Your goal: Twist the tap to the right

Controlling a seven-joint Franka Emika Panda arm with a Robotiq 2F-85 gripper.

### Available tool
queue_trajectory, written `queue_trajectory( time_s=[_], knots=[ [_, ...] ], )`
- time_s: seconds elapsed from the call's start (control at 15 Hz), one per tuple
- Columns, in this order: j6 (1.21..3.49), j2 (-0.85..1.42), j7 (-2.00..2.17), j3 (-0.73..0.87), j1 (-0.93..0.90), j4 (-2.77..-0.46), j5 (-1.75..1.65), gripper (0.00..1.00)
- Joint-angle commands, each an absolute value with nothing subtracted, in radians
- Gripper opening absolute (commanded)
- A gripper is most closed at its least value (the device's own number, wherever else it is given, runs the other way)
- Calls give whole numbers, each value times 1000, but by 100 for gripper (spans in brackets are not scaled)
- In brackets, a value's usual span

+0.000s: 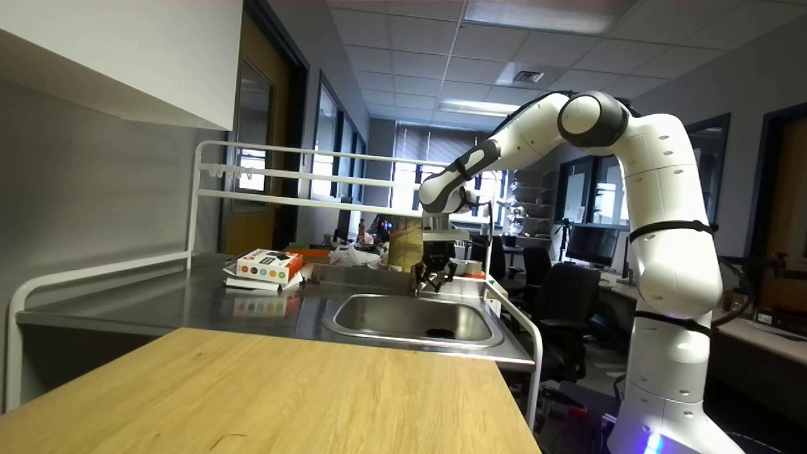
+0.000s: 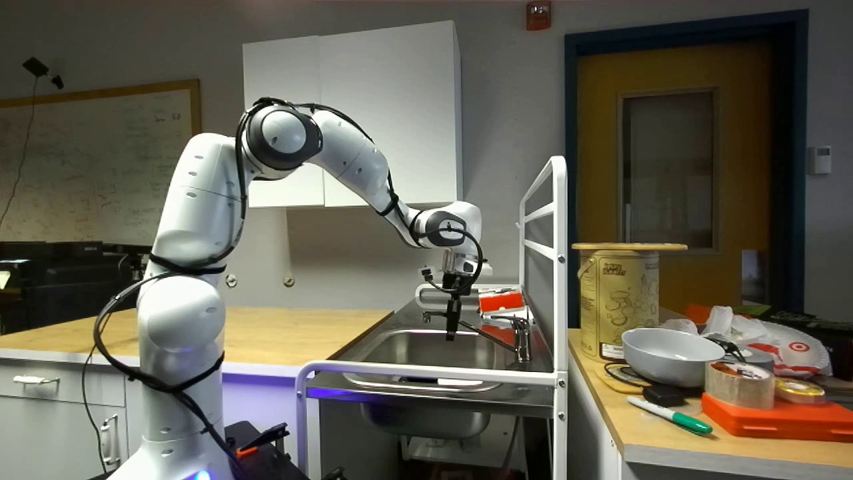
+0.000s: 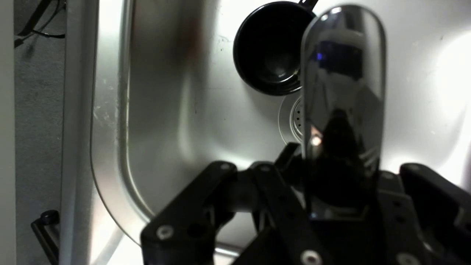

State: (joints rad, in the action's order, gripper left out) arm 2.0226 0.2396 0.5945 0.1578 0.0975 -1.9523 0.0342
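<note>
The tap (image 2: 523, 341) is a chrome faucet at the back of the steel sink (image 1: 378, 315), with a thin spout reaching over the basin. Its body shows dark beside the gripper in an exterior view (image 1: 416, 280). In the wrist view the rounded spout (image 3: 344, 92) is large and close, with black finger links on both sides. My gripper (image 2: 451, 333) points down at the spout, its fingertips lower than the spout; it also shows in an exterior view (image 1: 436, 284) and the wrist view (image 3: 298, 151). The spout hides most of the fingertips, so contact is unclear.
A black pot (image 3: 270, 51) with a handle lies in the sink near the drain (image 3: 295, 117). A white metal rail (image 2: 433, 373) borders the sink, with a tall rack (image 2: 558, 233) behind it. A red-white box (image 1: 268, 265) stands on the counter. A wooden tabletop (image 1: 284, 384) adjoins.
</note>
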Motion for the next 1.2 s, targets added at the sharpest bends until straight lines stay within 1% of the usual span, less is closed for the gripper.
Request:
queue_trajectory(
  time_s=[0.0,0.13,0.2,0.67,0.73,1.13],
  knots=[
    [2020,217,599,161,97,-1973,50,26],
    [2016,212,599,160,95,-1975,49,37],
    [2016,206,601,160,93,-1980,46,46],
    [2020,134,604,153,84,-2036,45,97],
    [2021,119,604,151,82,-2046,44,100],
    [2028,36,597,127,68,-2092,36,100]
  ],
)
